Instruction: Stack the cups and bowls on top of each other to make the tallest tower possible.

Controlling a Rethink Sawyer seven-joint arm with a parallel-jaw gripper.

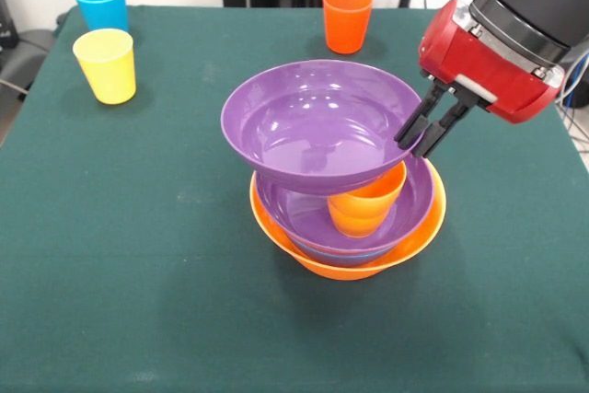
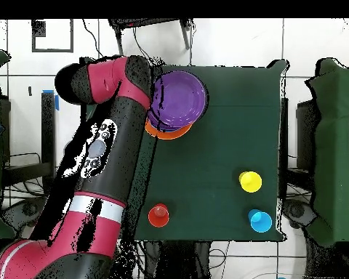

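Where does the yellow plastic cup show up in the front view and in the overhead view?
Front view: the yellow plastic cup stands upper left, just below the light blue plastic cup.
Overhead view: the yellow cup sits lower right, above the light blue cup.
Shared landmark: the light blue cup beside it.

table [image 1: 138,255]: dark green cloth | on it: large orange bowl [image 1: 405,250] just below gripper [image 1: 416,143]; red-orange cup [image 1: 347,18], yellow cup [image 1: 105,65], light blue cup [image 1: 101,4] well apart from gripper

A lab — green-clothed table [image 1: 138,273], tiled floor [image 2: 32,80], loose cables [image 2: 206,258].
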